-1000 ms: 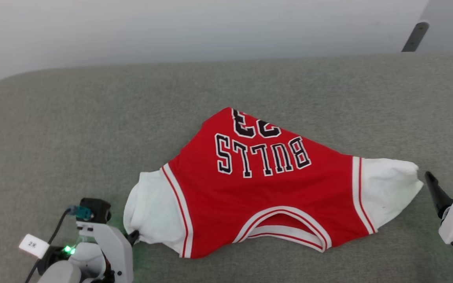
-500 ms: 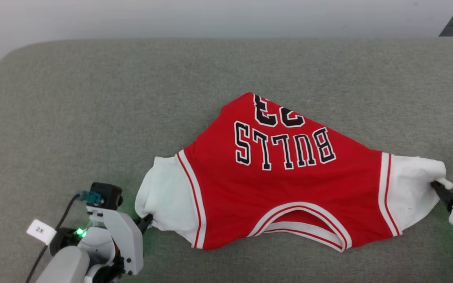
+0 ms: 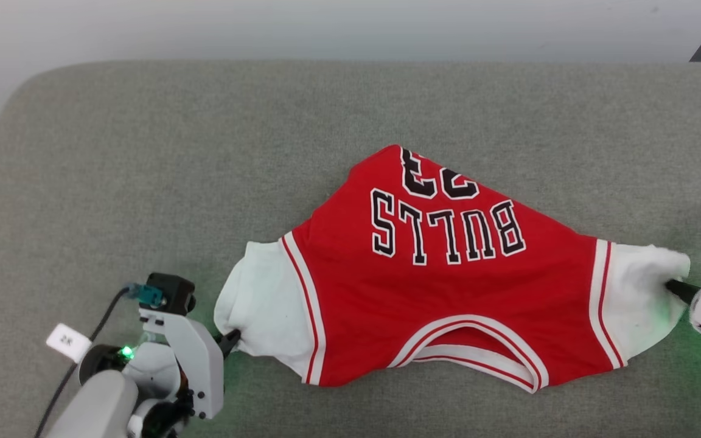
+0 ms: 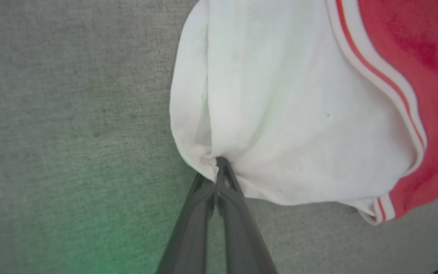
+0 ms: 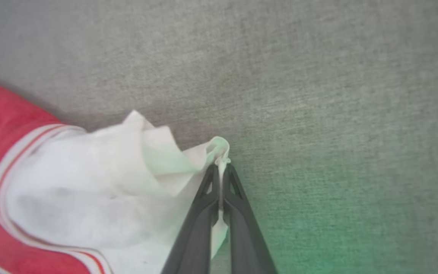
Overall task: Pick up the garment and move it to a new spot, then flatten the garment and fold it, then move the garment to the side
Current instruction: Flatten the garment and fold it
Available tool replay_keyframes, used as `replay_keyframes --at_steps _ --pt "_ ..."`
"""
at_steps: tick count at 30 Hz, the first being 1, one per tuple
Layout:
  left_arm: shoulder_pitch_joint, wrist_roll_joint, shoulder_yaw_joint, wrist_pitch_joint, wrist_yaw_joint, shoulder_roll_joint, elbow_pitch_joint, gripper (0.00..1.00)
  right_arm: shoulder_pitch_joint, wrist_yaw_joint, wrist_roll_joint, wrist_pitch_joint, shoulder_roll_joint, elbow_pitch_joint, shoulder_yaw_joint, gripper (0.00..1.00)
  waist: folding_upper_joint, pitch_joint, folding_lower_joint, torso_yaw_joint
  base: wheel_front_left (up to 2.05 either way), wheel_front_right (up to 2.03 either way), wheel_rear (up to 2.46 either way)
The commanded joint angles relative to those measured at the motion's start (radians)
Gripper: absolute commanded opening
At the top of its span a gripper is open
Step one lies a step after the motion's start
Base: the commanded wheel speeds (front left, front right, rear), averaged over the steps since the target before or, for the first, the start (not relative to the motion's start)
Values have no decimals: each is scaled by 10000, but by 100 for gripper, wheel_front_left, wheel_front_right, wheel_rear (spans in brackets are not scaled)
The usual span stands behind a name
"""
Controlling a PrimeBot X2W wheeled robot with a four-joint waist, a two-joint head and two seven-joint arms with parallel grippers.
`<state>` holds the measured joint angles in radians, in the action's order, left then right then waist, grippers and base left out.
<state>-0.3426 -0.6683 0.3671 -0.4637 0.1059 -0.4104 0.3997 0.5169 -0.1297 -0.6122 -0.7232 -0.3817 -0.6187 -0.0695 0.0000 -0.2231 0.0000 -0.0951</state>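
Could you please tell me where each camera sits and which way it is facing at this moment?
Head view: on the head, facing down at the garment on the grey surface; left gripper lower left, right gripper right edge.
Left wrist view: on that wrist, facing along its shut fingers at one white sleeve.
Right wrist view: likewise, shut fingers on the other sleeve.
Shared: all three show the garment.

The left gripper (image 3: 232,338) at lower left and the right gripper (image 3: 674,286) at the right edge point inward, each pinched tight on the garment (image 3: 448,292).
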Motion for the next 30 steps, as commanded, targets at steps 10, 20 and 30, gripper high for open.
replay_keyframes --at_steps 10,20,30 --pt "-1439 -377 -144 -2207 -38 -1052 -1813 0 912 -13 -1040 -222 458 1097 -55 0 0 1312 0 192 0 0 0" --pt "-4582 -337 128 -3405 148 -1199 -1996 0 2910 -13 -1321 590 1070 1765 170 0 0 2466 0 173 0 0 0" --pt "-7969 48 728 -2229 247 -725 -176 0 5568 -13 -821 2605 1368 1244 1357 0 0 2912 0 96 0 0 0"
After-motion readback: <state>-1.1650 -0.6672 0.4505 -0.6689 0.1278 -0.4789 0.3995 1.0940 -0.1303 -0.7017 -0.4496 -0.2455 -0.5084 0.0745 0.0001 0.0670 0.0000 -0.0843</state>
